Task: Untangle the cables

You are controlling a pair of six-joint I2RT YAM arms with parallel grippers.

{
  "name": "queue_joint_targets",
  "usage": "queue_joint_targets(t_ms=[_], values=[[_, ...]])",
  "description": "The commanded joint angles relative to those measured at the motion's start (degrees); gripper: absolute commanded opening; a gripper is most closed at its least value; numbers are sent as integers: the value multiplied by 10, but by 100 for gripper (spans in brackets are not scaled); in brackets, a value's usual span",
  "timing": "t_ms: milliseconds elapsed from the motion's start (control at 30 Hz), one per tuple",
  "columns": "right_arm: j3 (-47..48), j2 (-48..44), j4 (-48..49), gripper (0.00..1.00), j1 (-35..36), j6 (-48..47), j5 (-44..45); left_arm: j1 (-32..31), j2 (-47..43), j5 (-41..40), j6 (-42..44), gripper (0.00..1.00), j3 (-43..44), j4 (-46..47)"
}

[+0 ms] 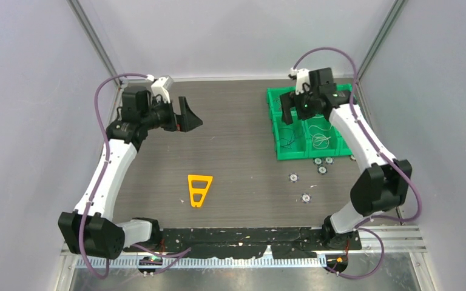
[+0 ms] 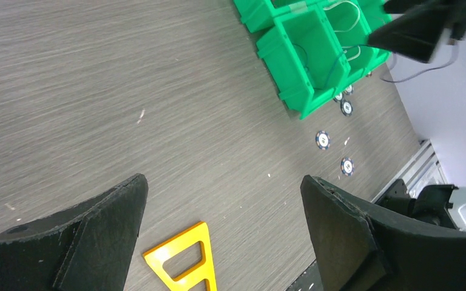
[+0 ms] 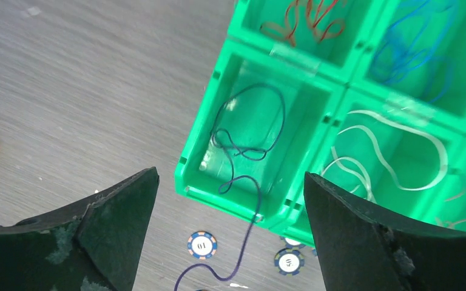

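A green set of bins stands at the back right and holds thin cables. In the right wrist view a dark blue cable lies looped in the near-left compartment of the bins and rises over the rim into the air. A red cable, a blue cable and a white cable lie in other compartments. My right gripper is open and empty, hovering above the bins. My left gripper is open and empty, raised over the back left of the table.
A yellow triangular plate lies on the table's middle, also in the left wrist view. Several poker chips lie in front of the bins. Black tape runs along the near edge.
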Motion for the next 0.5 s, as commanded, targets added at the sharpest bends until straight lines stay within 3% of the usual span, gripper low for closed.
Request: queue_joint_targets(t_ms=[0,133,300,367,467], values=[[46,-59,0,95,-36,-25,-51,39,32,37,17,100,61,-75],[64,-42,20,95,-48,-8,-100,49,26,67,32,100,48,-54],[71,-13,94,95,-46,84,-201,26,-21,91,24,100,-28,55],[47,-4,149,96,-41,128,-190,7,-28,88,23,99,-48,80],[46,19,172,97,-30,120,-147,-29,-25,77,27,99,-55,94]])
